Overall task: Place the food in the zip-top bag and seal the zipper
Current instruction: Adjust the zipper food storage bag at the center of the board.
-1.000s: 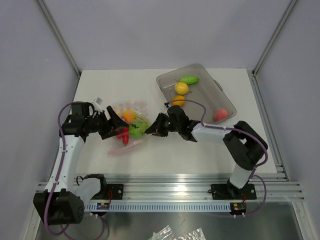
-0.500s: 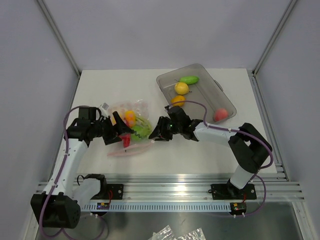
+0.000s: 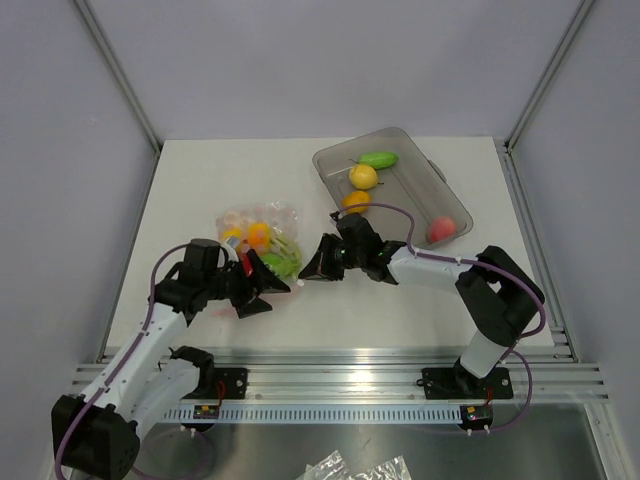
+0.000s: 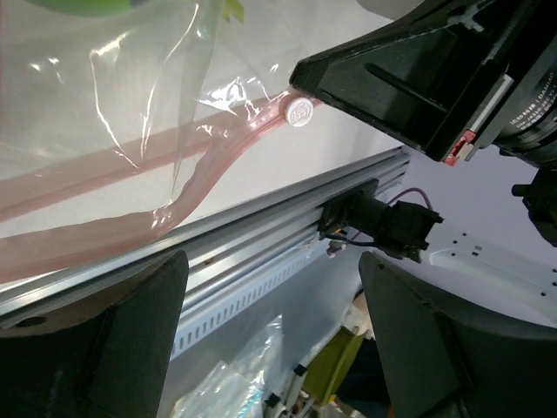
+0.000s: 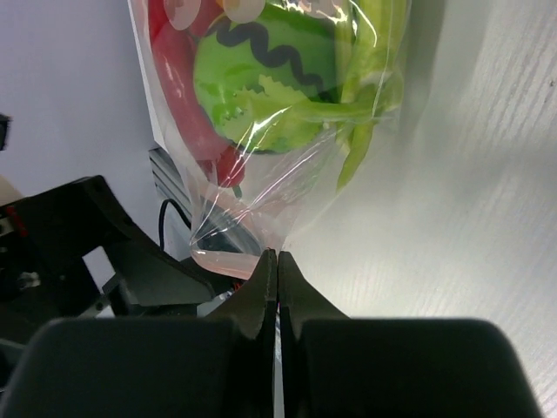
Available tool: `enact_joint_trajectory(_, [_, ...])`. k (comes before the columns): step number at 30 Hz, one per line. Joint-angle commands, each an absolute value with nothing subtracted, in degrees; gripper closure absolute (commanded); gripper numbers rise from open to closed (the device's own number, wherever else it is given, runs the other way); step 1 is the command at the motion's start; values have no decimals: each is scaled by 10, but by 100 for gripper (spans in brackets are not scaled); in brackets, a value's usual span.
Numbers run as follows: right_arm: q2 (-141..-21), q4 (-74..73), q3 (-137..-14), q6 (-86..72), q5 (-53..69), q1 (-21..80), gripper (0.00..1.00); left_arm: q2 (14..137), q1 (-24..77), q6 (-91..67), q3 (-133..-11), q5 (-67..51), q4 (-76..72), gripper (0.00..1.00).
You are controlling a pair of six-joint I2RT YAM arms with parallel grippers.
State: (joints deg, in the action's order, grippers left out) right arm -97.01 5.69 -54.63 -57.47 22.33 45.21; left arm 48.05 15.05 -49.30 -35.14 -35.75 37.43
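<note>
The clear zip-top bag (image 3: 258, 225) lies left of centre with an orange toy (image 3: 259, 234), a green one (image 3: 280, 262) and a red one inside. My right gripper (image 3: 306, 269) is shut on the bag's near right corner, by the zipper end. The right wrist view shows its fingers (image 5: 277, 254) pinching the plastic below a green toy (image 5: 261, 83) and a red one (image 5: 178, 96). My left gripper (image 3: 256, 296) is open and empty just near of the bag. In the left wrist view (image 4: 271, 279) the pink zipper (image 4: 228, 138) and its white slider (image 4: 300, 111) lie beyond the fingers.
A grey translucent tray (image 3: 420, 160) stands at the back right with a green (image 3: 378, 159), a yellow (image 3: 363, 176), an orange (image 3: 356, 200) and a pink-red toy (image 3: 441, 229). The rail at the table's near edge (image 3: 340, 380) runs close behind my left gripper.
My left gripper has drawn back from the bag's left side toward the near edge and to the right. The right gripper has just closed on the bag's corner.
</note>
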Motion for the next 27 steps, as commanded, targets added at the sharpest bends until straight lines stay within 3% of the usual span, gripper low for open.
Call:
enact_joint_trajectory(1, [-947, 121, -538, -595, 243, 454, 100, 460, 170, -640, -311, -386, 246, 18])
enact_joint_trajectory(4, [-948, 133, -539, -605, 248, 454, 100, 447, 176, -700, -268, -386, 177, 19])
enact_joint_trajectory(8, [-949, 164, -536, -625, 253, 454, 100, 446, 190, -746, -242, -373, 137, 11])
enact_joint_trajectory(16, [-969, 262, -510, -695, 286, 454, 100, 452, 199, -852, -156, -302, -67, 35])
enact_joint_trajectory(19, [-969, 279, -501, -714, 287, 454, 100, 449, 208, -878, -140, -273, -118, 34])
enact_joint_trajectory(23, [-962, 285, -494, -724, 273, 454, 100, 429, 228, -902, -137, -215, -136, 21])
enact_joint_trajectory(27, [-961, 292, -492, -736, 268, 454, 100, 427, 265, -930, -143, -154, -107, 30])
